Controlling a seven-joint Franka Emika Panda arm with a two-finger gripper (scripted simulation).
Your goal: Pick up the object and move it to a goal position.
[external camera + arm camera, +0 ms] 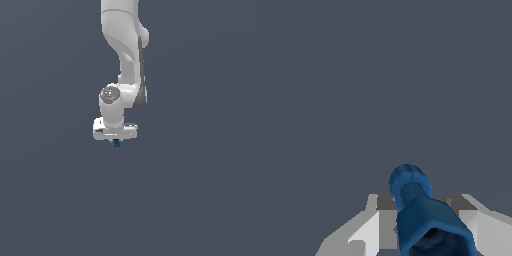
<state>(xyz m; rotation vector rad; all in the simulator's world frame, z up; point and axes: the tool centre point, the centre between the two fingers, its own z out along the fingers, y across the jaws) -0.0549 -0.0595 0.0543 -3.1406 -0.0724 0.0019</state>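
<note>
In the exterior view the white arm reaches down from above, and the object (116,143) shows as a tiny dark-blue lump right under the white gripper (116,141). The wrist view shows the object (421,210) close up: a dark-blue lumpy piece with a rounded knob at its far end, sitting between the two white and grey fingers (373,225). The gripper (423,227) is shut on it, with a finger against each side. Nothing but flat grey shows beneath the object. No goal marker is visible in either view.
A plain, uniform dark grey background fills both views. No other objects, containers or edges can be seen.
</note>
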